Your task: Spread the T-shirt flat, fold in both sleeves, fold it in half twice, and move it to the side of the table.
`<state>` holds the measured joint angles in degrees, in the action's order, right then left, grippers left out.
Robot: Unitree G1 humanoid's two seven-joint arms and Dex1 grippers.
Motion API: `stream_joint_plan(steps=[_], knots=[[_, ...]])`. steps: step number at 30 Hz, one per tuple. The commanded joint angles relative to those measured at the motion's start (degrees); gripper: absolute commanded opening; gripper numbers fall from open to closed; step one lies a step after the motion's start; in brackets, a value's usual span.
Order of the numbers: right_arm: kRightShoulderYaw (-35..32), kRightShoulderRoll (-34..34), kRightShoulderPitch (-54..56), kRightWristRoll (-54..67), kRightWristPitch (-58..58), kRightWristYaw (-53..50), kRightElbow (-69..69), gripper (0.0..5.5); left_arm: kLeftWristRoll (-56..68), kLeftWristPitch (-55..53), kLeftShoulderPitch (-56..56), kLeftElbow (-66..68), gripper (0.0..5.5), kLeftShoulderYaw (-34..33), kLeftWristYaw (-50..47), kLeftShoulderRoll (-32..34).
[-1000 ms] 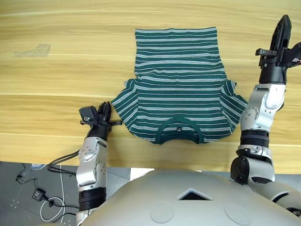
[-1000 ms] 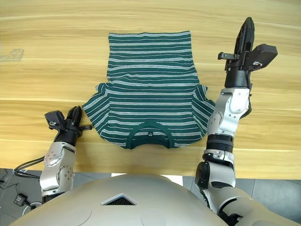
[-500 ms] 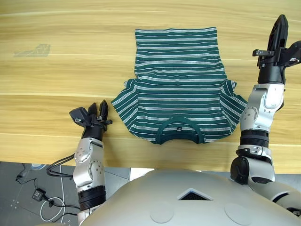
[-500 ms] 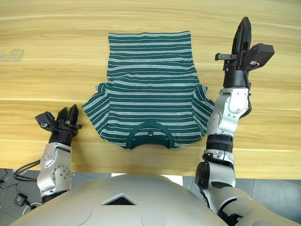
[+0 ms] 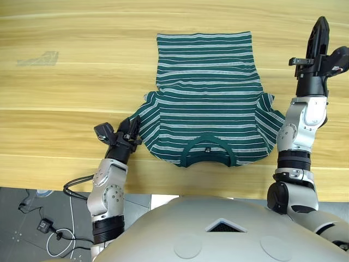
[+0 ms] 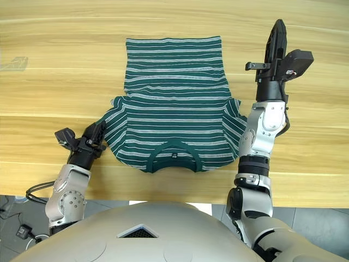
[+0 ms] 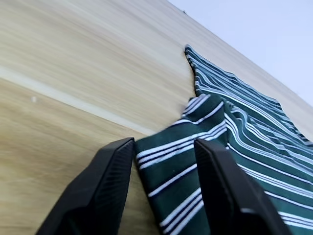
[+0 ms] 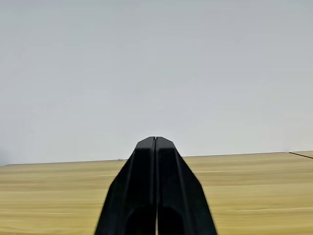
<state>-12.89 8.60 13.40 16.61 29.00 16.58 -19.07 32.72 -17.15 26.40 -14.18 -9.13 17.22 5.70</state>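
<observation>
A dark green T-shirt (image 5: 207,93) with white stripes lies flat on the wooden table (image 5: 82,82), its collar toward me and both sleeves spread out. My left gripper (image 5: 132,124) is open at the tip of the shirt's left sleeve. In the left wrist view the sleeve's edge (image 7: 166,161) lies between the two black fingers (image 7: 105,171) of the left gripper (image 7: 164,147). My right gripper (image 5: 319,27) is shut and held up off the table to the right of the shirt, pointing away from me; its pressed-together fingertips (image 8: 146,147) show in the right wrist view.
Bare wood stretches to the left, right and far side of the shirt. A faint grey mark (image 5: 38,57) sits on the table at far left. Cables (image 5: 54,234) lie on the floor below the table's near edge.
My left gripper swung out to the left, then came right onto the left sleeve's tip. The right arm shifted only slightly. The shirt has not moved.
</observation>
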Motion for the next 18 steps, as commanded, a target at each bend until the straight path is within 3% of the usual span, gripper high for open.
stream_joint_plan(steps=[1,6,18], knots=[[0.6,0.2,0.4,-0.9,-0.2,0.5,0.1,0.0,-1.9,-2.6,2.3,2.8,2.26,1.0,-0.7,0.3],[0.9,0.1,0.7,-1.0,-0.1,0.2,-0.3,0.0,-2.6,-1.8,1.1,4.1,2.26,-1.1,-2.7,0.3],[0.9,0.3,0.5,-1.0,0.0,-0.1,-0.4,0.0,-2.8,-2.2,1.9,3.7,0.21,0.7,-0.9,0.6]])
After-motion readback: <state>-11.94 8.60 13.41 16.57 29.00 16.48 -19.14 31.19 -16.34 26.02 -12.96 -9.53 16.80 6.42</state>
